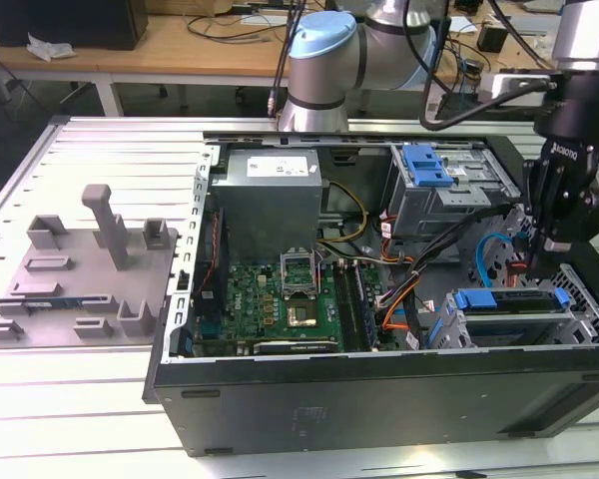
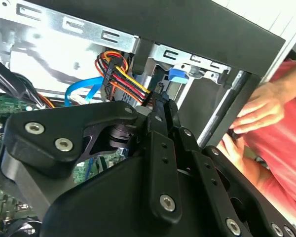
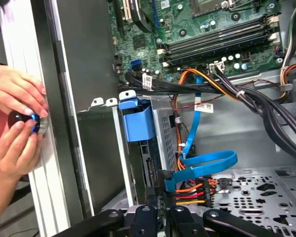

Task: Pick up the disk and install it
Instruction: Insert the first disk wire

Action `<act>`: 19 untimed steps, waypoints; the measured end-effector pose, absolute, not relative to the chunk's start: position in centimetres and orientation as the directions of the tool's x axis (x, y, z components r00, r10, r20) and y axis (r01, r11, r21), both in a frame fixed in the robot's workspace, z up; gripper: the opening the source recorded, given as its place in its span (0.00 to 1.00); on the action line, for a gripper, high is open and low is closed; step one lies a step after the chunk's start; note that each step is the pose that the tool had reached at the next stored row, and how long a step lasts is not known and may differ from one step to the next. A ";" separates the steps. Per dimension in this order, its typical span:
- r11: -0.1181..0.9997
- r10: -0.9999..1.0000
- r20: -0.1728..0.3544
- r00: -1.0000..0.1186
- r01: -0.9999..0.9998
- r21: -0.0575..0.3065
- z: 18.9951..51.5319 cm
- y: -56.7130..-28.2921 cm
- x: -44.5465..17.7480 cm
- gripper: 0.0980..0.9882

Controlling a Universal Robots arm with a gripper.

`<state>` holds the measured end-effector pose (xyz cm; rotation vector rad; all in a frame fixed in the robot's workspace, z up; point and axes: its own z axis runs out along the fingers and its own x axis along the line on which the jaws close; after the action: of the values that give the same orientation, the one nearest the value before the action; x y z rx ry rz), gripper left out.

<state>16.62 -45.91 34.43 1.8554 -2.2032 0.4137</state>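
The disk (image 1: 507,300), silver with blue rails and a blue handle, sits inside the grey drive cage (image 1: 579,319) at the front corner of the open computer case, on the exterior view's right. Its blue handle shows in the first wrist view (image 3: 138,121) and in the second wrist view (image 2: 178,74). My gripper (image 1: 532,249) hangs just above and behind the disk, apart from it. Its thin black fingers (image 2: 164,112) lie close together, shut. Their tips are at a black cable connector (image 3: 163,177) carrying a blue ribbon cable (image 3: 207,160) and coloured wires (image 2: 123,79).
A person's hands (image 3: 15,106) hold a small black-and-blue object over the white table's edge, beyond the case. A second cage with a blue latch (image 1: 425,166) stands behind. The motherboard (image 1: 280,299) fills the case's middle. A grey fixture (image 1: 80,264) lies on the exterior view's left.
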 end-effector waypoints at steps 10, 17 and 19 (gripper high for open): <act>0.162 -0.941 0.291 -0.176 -0.984 -0.070 35.0 -47.4 16.3 0.08; 0.160 -0.956 0.237 -0.171 -0.985 -0.067 35.2 -48.4 15.8 0.08; 0.146 -0.960 0.232 -0.157 -0.987 -0.066 35.2 -48.4 15.8 0.08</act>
<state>15.76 -48.42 35.17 1.9460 -2.2721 0.3055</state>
